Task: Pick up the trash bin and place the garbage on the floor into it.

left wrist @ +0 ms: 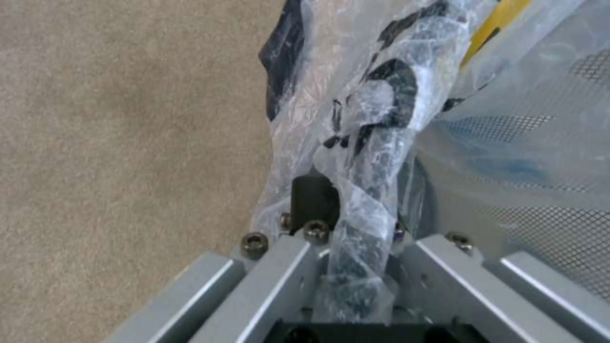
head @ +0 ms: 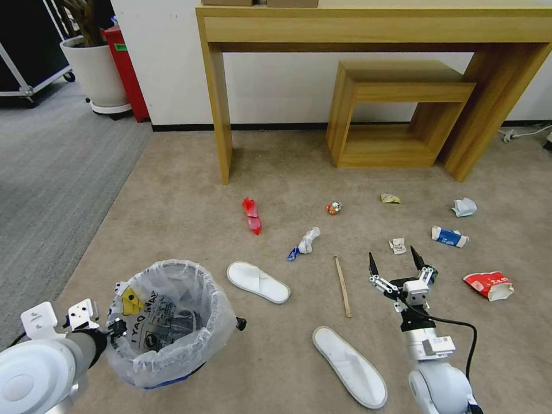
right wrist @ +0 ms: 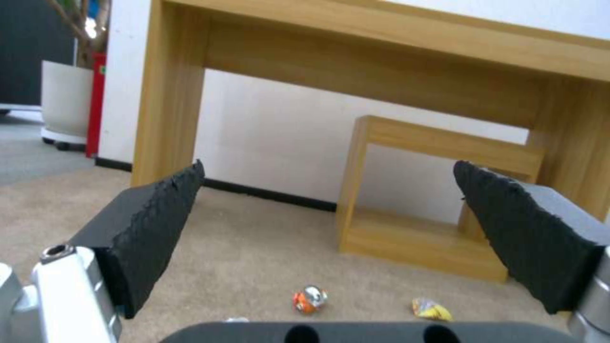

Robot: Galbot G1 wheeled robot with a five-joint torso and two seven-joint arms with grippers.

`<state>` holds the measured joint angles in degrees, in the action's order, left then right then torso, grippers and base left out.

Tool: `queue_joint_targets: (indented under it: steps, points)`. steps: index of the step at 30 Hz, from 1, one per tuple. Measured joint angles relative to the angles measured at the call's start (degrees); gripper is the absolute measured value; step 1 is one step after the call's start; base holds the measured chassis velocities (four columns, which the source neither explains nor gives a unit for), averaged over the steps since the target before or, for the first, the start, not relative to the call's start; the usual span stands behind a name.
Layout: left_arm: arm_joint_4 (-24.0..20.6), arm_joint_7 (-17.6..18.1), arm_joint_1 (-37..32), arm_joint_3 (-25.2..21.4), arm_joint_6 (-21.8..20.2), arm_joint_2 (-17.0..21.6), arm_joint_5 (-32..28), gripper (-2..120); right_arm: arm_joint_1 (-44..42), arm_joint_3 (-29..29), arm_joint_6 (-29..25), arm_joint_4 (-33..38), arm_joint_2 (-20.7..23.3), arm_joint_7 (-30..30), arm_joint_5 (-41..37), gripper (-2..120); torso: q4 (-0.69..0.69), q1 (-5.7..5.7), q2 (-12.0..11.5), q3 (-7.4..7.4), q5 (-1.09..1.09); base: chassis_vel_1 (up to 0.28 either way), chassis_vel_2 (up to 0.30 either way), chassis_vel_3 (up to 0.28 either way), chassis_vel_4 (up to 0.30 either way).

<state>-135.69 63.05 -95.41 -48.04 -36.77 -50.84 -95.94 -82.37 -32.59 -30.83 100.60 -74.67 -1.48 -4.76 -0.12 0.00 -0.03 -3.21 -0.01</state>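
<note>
Trash bin point(head: 172, 325) rim clamped by left gripper point(head: 118, 329), kept beside slippers point(head: 257, 282); right gripper point(head: 397, 265) spread wide, empty, right of bin for garbage pickup.

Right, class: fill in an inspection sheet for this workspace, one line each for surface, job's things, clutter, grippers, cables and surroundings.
Surface: beige carpet floor, bordered by grey ribbed carpet on the robot's left.
Job's things: lined trash bin upright; two white slippers, wooden stick, red wrapper, blue-white carton, crumpled paper scattered on the floor.
Clutter: nothing seen beyond the litter.
Grippers: left gripper shut on the bin's rim and bag; right gripper open above the carpet.
Cables: black cable on the right arm; white cord by the wall.
Surroundings: wooden desk, wooden stool, potted plant.
</note>
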Motion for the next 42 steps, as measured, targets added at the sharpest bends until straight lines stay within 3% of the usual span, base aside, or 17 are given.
queue_joint_targets:
  steps: [32, 42]
  points:
    - [-1.43, -0.53, -3.37, 0.09, -0.03, -1.55, 2.54, 0, 0.15, 0.76, -1.79, 0.62, -1.34, -1.84, 2.53, 100, 0.00, 0.00, 0.01, 0.00, 0.00, 0.023, 0.026, -0.019, -0.022]
    - [-1.47, -0.80, -3.44, 0.93, -0.04, -1.68, 3.41, 0, -0.39, 0.32, -1.95, 1.30, -1.33, -2.20, 2.09, 100, -0.01, 0.00, 0.00, -0.01, -0.02, -0.077, 0.084, 0.064, -0.082]
